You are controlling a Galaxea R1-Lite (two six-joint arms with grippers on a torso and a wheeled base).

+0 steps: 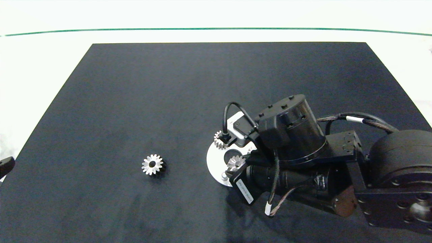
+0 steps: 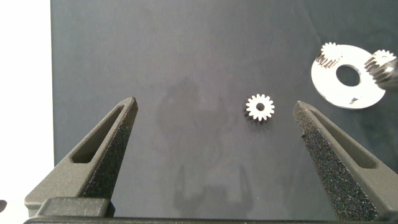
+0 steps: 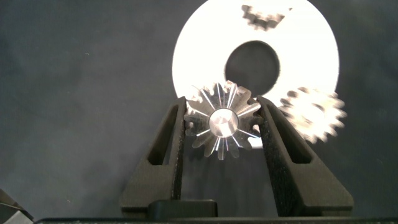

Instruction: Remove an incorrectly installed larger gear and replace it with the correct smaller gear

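My right gripper (image 3: 222, 124) is clamping a gear (image 3: 221, 120) over the disc (image 3: 311, 43); my left gripper (image 2: 214, 134) is gaping wide, off to the side

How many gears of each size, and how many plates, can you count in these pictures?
Larger gear: 1, lying alone on the dark mat
Smaller gears: 3
White plate: 1
Total: 5
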